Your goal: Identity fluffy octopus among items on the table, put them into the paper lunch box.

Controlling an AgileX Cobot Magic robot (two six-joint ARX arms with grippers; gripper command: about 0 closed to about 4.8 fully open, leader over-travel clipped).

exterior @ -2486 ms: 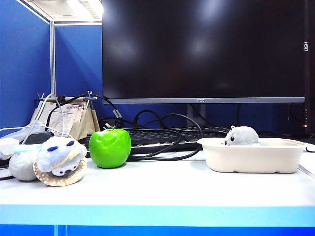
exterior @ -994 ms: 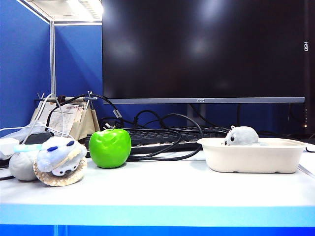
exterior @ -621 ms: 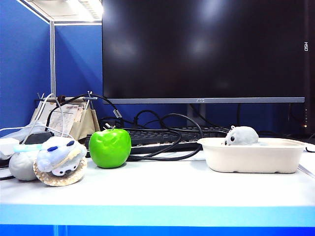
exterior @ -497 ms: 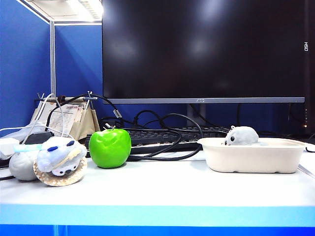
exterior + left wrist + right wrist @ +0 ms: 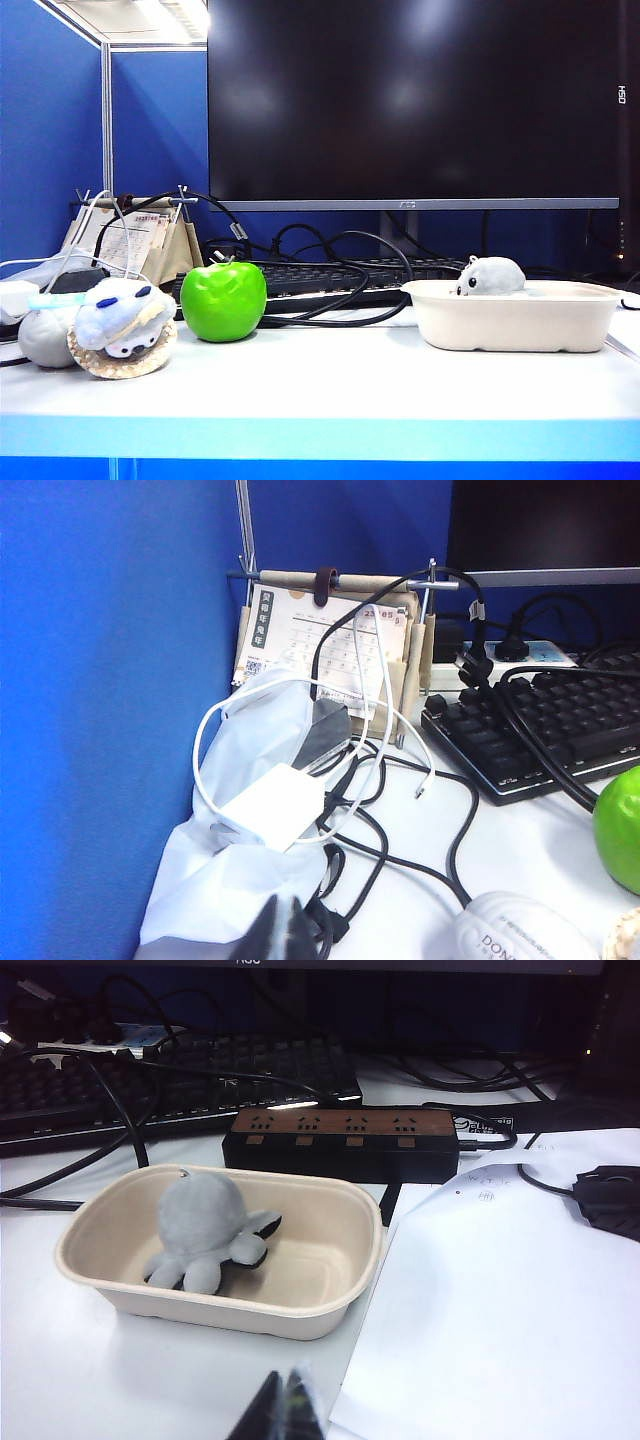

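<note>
The fluffy octopus (image 5: pixel 205 1228) is lying inside the paper lunch box (image 5: pixel 300 1312), so both grippers, left gripper (image 5: pixel 285 930) and right gripper (image 5: pixel 283 1405), are hanging back from the box, jaws pressed together, empty.

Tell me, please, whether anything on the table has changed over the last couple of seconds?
Nothing visibly changed. The fluffy octopus still sits in the paper lunch box, and the green apple and plush bird remain at the left. The left gripper and right gripper, both shut, hold nothing.
</note>
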